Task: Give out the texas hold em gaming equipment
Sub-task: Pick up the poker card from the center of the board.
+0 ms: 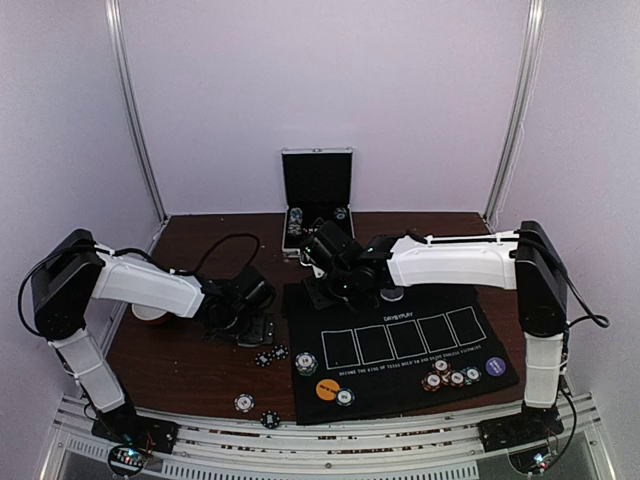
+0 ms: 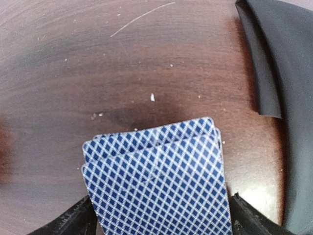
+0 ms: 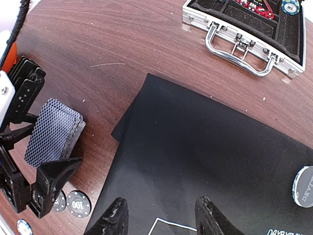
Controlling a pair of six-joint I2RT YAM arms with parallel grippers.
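Shows left gripper (image 3: 51,142) spread wide, fingers either side of blue-backed card deck (image 2: 156,181) lying on brown table (image 2: 98,58), at nine o'clock of black mat (image 3: 205,147). Shows right gripper (image 3: 161,215) parted, holding nothing, over mat's eleven o'clock corner. Poker chips (image 1: 450,378) clustered at mat's four o'clock.

1. I've got the case (image 1: 317,200) at the back of the table (image 1: 190,370), behind the mat (image 1: 380,385).
2. Card deck (image 3: 51,132) lies on the table, just left of the mat.
3. Loose chips (image 1: 264,358) sit nearer me, left of the mat.
4. More chips (image 1: 448,377) cluster on the mat's near right corner.
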